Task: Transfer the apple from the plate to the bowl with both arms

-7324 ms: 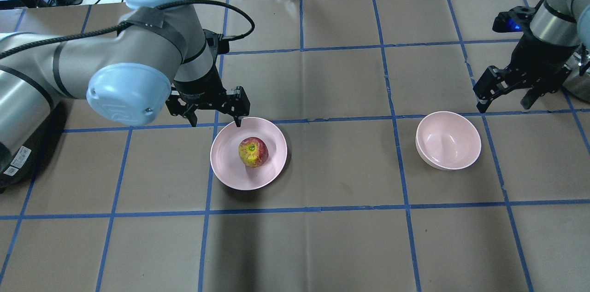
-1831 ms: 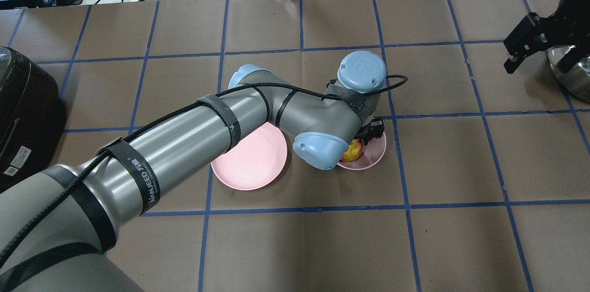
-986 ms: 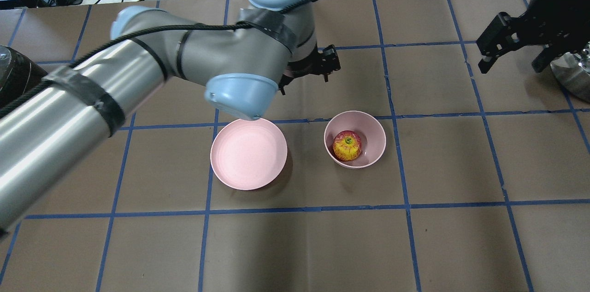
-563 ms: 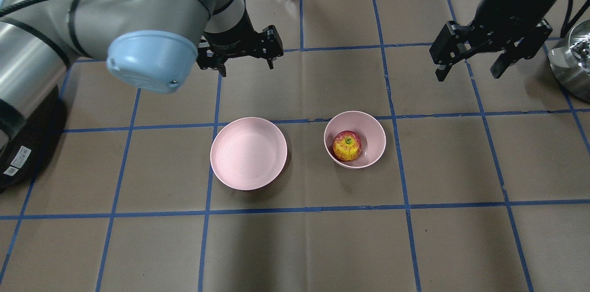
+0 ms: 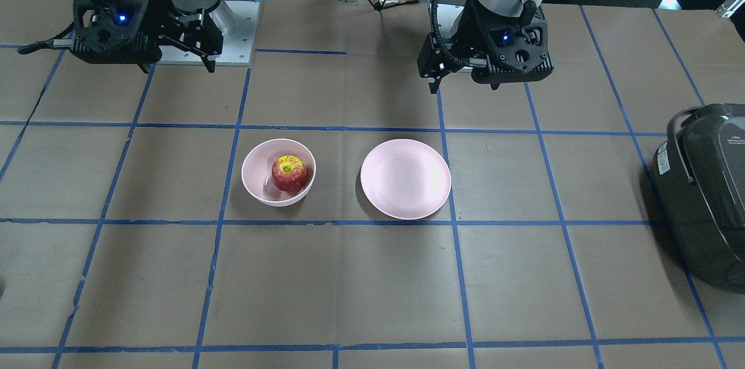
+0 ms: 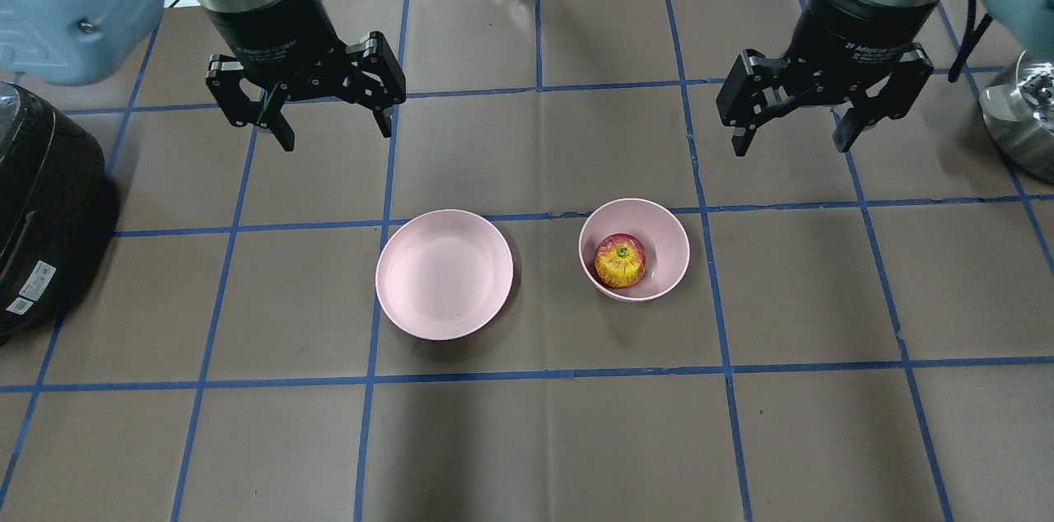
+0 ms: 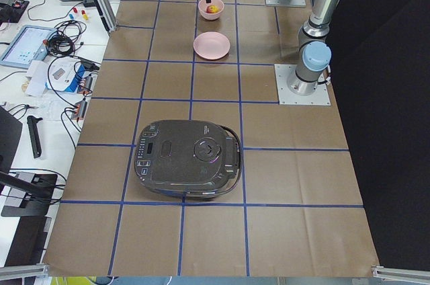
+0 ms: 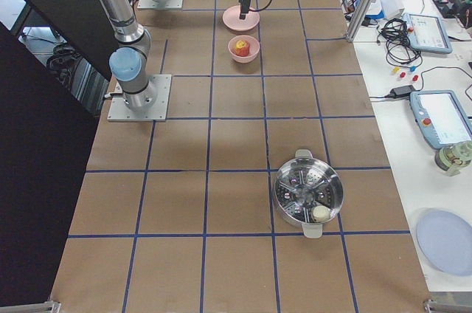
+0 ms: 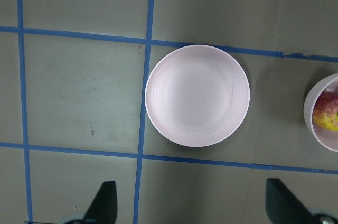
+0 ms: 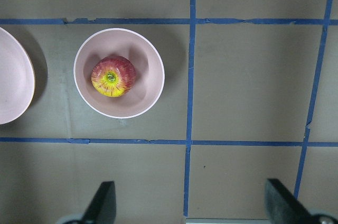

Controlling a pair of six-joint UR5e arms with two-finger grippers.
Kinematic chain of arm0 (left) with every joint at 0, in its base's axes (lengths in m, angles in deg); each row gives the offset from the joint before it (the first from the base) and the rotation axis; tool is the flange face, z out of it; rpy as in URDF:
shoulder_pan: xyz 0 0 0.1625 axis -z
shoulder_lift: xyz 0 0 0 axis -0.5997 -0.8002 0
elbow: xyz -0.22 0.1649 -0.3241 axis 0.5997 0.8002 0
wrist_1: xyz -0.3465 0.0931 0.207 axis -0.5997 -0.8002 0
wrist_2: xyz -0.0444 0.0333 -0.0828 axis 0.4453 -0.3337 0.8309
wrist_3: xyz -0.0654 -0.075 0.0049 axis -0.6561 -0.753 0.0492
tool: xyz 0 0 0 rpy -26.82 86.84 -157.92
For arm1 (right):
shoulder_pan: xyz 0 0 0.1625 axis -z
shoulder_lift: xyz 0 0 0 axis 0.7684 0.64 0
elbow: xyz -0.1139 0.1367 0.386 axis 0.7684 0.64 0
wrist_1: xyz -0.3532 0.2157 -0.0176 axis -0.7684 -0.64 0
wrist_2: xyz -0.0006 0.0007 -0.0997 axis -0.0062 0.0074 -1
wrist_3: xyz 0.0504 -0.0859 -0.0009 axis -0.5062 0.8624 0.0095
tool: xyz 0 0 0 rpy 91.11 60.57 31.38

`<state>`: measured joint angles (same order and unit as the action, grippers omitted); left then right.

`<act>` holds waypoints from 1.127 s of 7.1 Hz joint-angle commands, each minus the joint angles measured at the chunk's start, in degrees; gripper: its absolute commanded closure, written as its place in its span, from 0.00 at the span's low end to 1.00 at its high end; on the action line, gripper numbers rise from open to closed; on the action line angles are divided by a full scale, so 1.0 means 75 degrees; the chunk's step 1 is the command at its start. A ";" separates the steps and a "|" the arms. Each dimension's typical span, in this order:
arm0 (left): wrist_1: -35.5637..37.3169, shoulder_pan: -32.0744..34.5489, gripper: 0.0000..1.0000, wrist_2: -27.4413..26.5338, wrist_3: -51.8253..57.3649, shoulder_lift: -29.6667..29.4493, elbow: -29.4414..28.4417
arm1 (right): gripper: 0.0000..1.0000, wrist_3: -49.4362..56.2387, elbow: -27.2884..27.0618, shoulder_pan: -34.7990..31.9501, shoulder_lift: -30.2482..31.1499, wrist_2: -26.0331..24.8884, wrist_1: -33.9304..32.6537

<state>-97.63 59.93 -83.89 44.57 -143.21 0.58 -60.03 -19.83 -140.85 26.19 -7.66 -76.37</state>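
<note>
The red apple [image 6: 619,260] with its yellow-green top lies inside the pink bowl [image 6: 671,246]. The flat pink plate [image 6: 445,275] stands empty to the bowl's left. My left gripper [image 6: 336,137] is open and empty, raised behind the plate. My right gripper [image 6: 789,146] is open and empty, raised behind the bowl. The left wrist view looks down on the plate [image 9: 197,95], with the apple [image 9: 327,117] at its right edge. The right wrist view looks down on the apple [image 10: 113,76] in the bowl [image 10: 150,84].
A black rice cooker [image 6: 41,201] sits at the table's left end. A steel steamer pot [image 6: 1025,118] sits at the right end. Cables and devices lie beyond the far edge. Blue tape lines grid the brown table cover.
The apple went from the plate into the bowl, which now stands nearer the plate. My left gripper let go and drew back left. My right gripper moved in behind the bowl.
</note>
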 commanded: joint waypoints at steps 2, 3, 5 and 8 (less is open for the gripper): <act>0.1141 -0.0106 0.02 -0.0045 0.1125 -0.0025 0.0366 | 0.01 -0.0096 0.0028 -0.0079 -0.0017 0.0029 -0.0006; 0.1671 -0.0177 0.01 0.0025 0.1167 -0.0013 0.0566 | 0.01 -0.0096 0.0040 -0.0067 -0.0017 0.0029 -0.0006; 0.1583 -0.0201 0.00 0.0014 0.1179 0.0057 0.0568 | 0.01 -0.0096 0.0016 -0.0067 -0.0017 0.0029 -0.0006; 0.1547 -0.0177 0.00 0.0049 0.1074 0.0058 0.0568 | 0.01 -0.0073 -0.0007 -0.0067 -0.0029 -0.0006 0.0006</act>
<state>-85.95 58.52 -83.66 53.09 -142.79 4.86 -60.67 -19.81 -141.35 26.03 -7.63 -76.35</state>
